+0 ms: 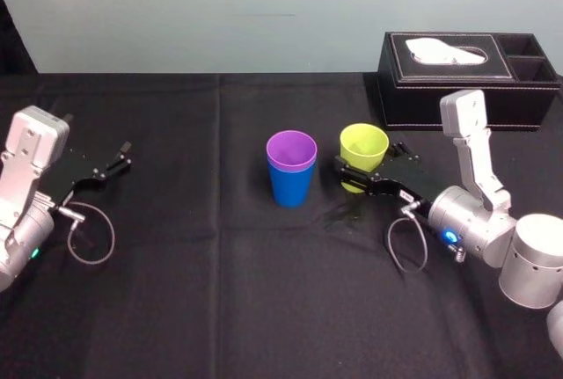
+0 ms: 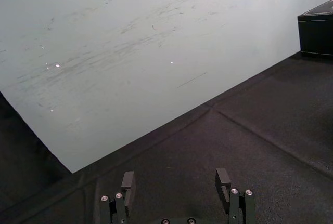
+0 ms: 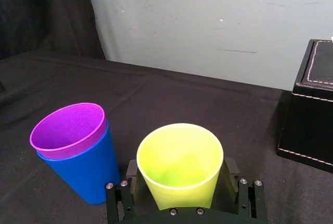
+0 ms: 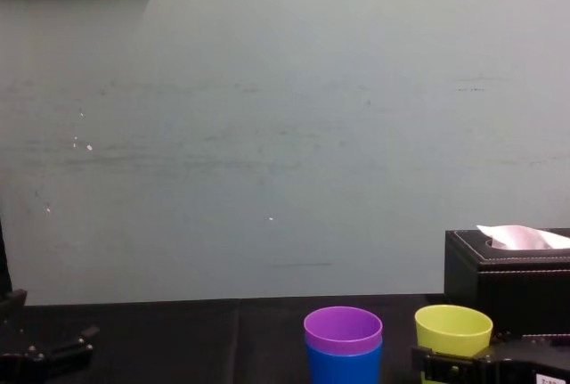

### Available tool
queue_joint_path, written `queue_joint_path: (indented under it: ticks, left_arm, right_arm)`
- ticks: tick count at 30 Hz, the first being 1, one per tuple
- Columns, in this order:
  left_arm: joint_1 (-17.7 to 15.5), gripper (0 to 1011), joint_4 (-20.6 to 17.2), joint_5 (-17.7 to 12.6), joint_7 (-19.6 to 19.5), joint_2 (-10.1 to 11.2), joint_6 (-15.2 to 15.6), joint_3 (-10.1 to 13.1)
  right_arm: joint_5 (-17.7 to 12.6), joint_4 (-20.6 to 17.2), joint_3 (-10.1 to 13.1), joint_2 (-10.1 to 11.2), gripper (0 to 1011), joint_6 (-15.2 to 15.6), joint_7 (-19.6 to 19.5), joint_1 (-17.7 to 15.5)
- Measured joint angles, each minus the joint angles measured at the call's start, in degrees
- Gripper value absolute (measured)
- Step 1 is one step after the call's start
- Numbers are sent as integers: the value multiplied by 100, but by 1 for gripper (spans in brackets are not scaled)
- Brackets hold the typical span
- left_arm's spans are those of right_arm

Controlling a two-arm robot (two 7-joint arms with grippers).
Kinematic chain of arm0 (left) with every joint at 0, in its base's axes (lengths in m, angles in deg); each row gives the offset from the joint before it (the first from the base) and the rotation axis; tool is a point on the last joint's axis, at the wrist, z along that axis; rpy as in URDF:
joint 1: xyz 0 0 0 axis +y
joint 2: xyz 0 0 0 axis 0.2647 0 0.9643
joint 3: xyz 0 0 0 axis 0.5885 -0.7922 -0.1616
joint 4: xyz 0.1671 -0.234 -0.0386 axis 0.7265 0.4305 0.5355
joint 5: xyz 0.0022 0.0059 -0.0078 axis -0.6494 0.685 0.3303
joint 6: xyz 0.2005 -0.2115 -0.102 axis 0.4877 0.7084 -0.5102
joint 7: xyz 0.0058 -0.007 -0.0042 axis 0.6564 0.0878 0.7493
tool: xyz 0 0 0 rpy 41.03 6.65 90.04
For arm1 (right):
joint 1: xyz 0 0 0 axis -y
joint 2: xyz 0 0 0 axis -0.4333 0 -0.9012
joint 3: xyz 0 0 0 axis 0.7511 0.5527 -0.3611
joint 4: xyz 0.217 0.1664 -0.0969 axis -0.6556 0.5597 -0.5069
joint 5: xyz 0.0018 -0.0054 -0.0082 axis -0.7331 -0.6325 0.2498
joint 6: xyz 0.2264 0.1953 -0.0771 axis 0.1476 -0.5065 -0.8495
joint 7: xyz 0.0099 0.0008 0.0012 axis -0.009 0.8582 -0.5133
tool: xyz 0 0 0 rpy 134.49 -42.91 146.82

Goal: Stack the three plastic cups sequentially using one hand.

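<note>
At the far left, the left claw hangs parked above the black surface, well apart from the cups. Its jaws stand wide with nothing between them, as the left wrist view makes plain.

Near the middle of the surface stands the part of the job that looks done. The purple cup sits nested inside the blue cup, both upright, with only the purple rim and a narrow band showing above the blue wall. From the chest view the pair reads as one neat stack, purple over blue. So, judging by how things lie, the first of the two stacking steps is complete.

Just to the right of that stack, close but apart from it, is the yellow-green cup, upright and empty. The right claw straddles it low down with its jaws set wide, one on either side of the cup wall. In the right wrist view they look close to the cup but not visibly pinching it, and the cup seems to stand on the surface. What is left, then, is to close on this last cup, lift it, carry it over the purple rim and seat it.

Behind and to the right sits the black tissue box, clear of the work.
</note>
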Motion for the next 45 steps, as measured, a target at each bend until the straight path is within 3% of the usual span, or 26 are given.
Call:
queue_joint_path:
  ticks: [15,24,31,39,45]
  left_arm:
    - [0,1011,0,0,0,0,0,0]
    - [0,1011,0,0,0,0,0,0]
    - [0,1011,0,0,0,0,0,0]
    - [0,1011,0,0,0,0,0,0]
    - [0,1011,0,0,0,0,0,0]
  right_arm:
    - [-3,55,-43,-12,984,-19,58,53]
    - [-3,45,-38,-8,771,-18,47,45]
    - [-3,38,-33,-5,741,-15,40,40]
    - [19,-445,-7,178,739,131,-34,-48]
    - [-64,-900,52,323,739,419,-49,-25]
